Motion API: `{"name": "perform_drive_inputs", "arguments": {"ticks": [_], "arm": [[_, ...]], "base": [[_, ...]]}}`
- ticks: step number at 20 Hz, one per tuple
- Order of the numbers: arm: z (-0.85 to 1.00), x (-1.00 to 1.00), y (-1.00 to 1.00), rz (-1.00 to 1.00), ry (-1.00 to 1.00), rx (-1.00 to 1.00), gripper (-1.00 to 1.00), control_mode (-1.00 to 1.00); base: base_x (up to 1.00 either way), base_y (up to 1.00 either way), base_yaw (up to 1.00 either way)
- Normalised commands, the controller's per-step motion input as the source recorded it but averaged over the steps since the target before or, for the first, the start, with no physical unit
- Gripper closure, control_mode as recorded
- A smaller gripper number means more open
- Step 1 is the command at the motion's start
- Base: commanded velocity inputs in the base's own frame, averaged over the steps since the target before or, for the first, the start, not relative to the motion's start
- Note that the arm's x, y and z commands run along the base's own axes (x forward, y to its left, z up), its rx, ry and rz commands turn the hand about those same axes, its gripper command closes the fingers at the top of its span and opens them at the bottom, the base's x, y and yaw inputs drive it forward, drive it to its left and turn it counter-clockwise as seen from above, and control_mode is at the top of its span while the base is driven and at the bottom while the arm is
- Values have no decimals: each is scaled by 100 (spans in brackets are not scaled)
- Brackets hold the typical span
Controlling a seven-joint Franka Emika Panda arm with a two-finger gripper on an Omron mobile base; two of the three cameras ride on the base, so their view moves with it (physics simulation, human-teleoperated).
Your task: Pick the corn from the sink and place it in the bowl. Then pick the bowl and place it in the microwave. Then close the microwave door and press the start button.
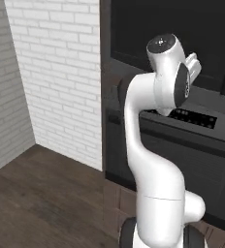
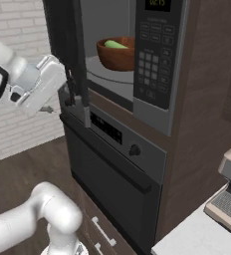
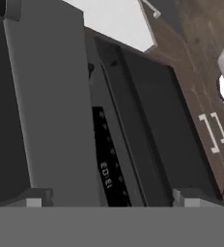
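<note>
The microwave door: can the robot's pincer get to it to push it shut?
Probably yes. The open pincer is already right by the microwave door, which stands swung open, and nothing sits between them. The bowl is well inside.

The bowl (image 2: 118, 54) in the upper middle of the right base view is glossy reddish-brown, and the corn (image 2: 114, 45) in it is bright green. The microwave (image 2: 155, 55) has a grey interior and a black keypad panel with small grey buttons. Its door (image 2: 63, 45), at upper left, is black with a grey edge. The oven (image 2: 112, 172) below is black with a dark display strip. The wall (image 1: 56, 77) is white brick; the floor (image 1: 41, 203) is dark brown wood.
</note>
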Motion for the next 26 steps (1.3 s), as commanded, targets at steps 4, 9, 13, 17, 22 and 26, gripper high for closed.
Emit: {"name": "perform_drive_inputs", "arguments": {"ticks": [4,9,13,17,22,26], "arm": [[2,77,-89,7,-11,15,-100,-100],[13,62,-73,6,-6,16,-100,-100],[0,66,-52,2,-11,9,-100,-100],[0,73,-36,0,-8,4,-100,-100],[-29,23,-13,1,-41,1,-100,-100],[-57,-65,0,4,-71,-5,-100,-100]], "base": [[0,0,0],[0,0,0],[0,0,0],[0,0,0],[0,0,0],[0,0,0]]}}
